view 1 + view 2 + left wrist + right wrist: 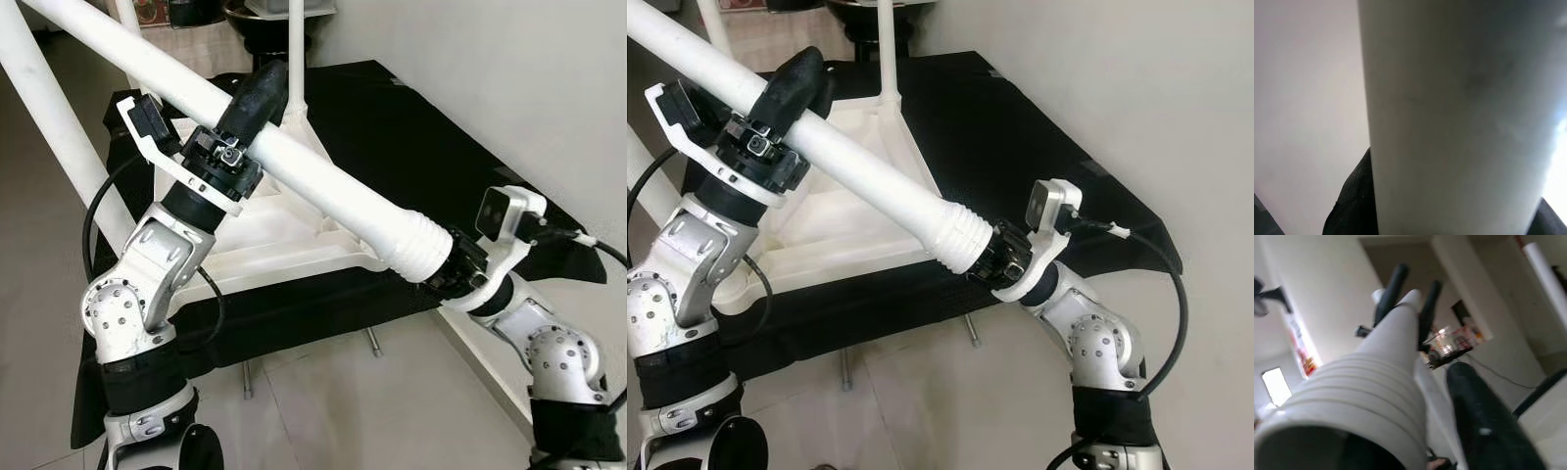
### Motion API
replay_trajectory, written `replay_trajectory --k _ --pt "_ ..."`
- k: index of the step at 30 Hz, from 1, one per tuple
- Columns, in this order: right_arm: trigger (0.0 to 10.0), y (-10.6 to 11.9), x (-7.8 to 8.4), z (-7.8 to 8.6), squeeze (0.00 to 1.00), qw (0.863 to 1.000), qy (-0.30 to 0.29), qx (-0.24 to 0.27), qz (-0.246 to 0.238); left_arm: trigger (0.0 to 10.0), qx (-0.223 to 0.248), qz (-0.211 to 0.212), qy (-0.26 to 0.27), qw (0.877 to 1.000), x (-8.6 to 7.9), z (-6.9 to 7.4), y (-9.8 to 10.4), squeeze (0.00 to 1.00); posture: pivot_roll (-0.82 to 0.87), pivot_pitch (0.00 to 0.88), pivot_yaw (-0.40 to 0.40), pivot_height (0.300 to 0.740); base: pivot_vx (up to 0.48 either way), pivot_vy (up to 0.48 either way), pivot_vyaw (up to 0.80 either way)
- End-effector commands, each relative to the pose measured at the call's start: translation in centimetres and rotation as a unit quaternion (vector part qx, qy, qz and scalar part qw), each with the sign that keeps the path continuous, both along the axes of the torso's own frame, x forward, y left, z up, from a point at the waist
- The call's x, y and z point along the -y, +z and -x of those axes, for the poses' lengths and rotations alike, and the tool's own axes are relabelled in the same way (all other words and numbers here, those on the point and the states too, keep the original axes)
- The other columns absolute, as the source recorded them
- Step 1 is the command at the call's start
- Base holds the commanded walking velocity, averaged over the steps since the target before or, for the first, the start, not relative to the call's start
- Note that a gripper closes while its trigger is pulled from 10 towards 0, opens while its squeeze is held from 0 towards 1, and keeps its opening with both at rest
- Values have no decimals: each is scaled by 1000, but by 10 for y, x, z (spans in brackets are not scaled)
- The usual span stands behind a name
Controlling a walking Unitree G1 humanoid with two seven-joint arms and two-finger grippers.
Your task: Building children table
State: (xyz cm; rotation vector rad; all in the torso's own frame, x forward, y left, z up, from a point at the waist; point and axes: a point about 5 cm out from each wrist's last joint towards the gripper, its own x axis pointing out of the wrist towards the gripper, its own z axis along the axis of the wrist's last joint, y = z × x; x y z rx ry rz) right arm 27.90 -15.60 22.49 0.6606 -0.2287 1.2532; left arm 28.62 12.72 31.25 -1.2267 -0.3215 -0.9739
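a long white table leg point(323, 186) slants across above the upturned white tabletop point(265, 245), which lies on a black cloth point(411, 137). the left gripper point(263, 93) is clamped around its middle; the right gripper point(1004, 257) holds its ribbed end, one finger inside it and one outside.

Item count, head views:

- White table legs, loose or held: one long leg point(323, 181) with a ribbed threaded end, running from 10 o'clock down to 4 o'clock across the frame.
- White legs standing on the upturned tabletop: one thin upright leg point(295, 59) at 12 o'clock, and one thick leg point(54, 127) slanting at 9 o'clock. A further leg stub at 11 o'clock is too cropped to confirm.
- White tabletop point(284, 245), inverted: one.
- Black cloth point(392, 127) beneath it: one.
- Grippers: two, the left gripper point(257, 93) and the right gripper point(456, 264).
- Metal feet of the table under the black cloth at 6 o'clock: two.
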Motion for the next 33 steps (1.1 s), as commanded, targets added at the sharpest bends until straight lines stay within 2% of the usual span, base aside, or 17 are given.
replay_trajectory --k 1,7,9,13,17,18,19,21,23,26,27,28,29,30,31,32,33 --pt "10000 -14 1 -2 1000 999 -14 -44 8 0 18 23 2 1000 -4 1 9 0 -91 55 -25 740 0 0 0" --pt "10000 -40 3 2 1000 993 -43 -108 -6 0 22 28 34 999 -18 -16 25 0 -97 55 -25 740 0 0 0" --pt "10000 -40 3 2 1000 993 -43 -108 -6 0 22 28 34 999 -18 -16 25 0 -97 55 -25 740 0 0 0" --pt "10000 -65 5 5 1000 980 -101 -172 -16 0 65 14 55 996 -22 -29 62 0 -103 59 -23 740 0 0 0" --pt "10000 -67 10 6 1000 976 -122 -181 -18 0 78 9 60 995 -22 -32 74 0 -106 60 -23 740 0 0 0" --pt "10000 -71 17 6 1000 970 -149 -193 -13 0 86 6 68 994 -23 -35 83 0 -111 59 -23 740 0 0 0" --pt "10000 -71 17 6 1000 970 -149 -193 -13 0 86 6 68 994 -23 -35 83 0 -111 59 -23 740 0 0 0" --pt "10000 -78 26 4 1000 956 -202 -214 -6 0 97 5 79 992 -26 -38 94 0 -113 59 -23 740 0 0 0" --pt "10000 -81 36 -3 1000 937 -261 -230 -7 0 103 -15 94 990 -26 -40 99 0 -115 58 -22 740 0 0 0" --pt "10000 -82 39 -5 1000 931 -278 -235 -10 0 106 -25 99 989 -25 -41 99 0 -115 58 -22 740 0 0 0" --pt "10000 -73 51 -16 447 911 -340 -232 -17 0 115 -82 113 984 -17 -42 97 0 -117 57 -21 740 0 0 0" --pt "10000 -73 51 -16 447 911 -340 -232 -17 0 115 -82 113 984 -17 -42 97 0 -117 57 -21 740 0 0 0" --pt "10000 -62 59 -23 298 903 -369 -219 -22 0 125 -121 119 978 -10 -43 94 0 -116 57 -19 740 0 0 0" --pt "10000 -54 65 -27 298 897 -387 -210 -25 0 132 -146 123 973 -6 -43 91 0 -116 57 -19 740 0 0 0" --pt "10000 -54 65 -27 298 897 -387 -210 -25 0 132 -146 123 973 -6 -43 91 0 -116 57 -19 740 0 0 0" --pt "10000 -33 78 -37 294 886 -425 -183 -22 0 146 -202 126 960 6 -42 82 0 -117 58 -19 740 0 0 0" --pt "10000 -33 78 -37 294 886 -425 -183 -22 0 146 -202 126 960 6 -42 82 0 -117 58 -19 740 0 0 0"
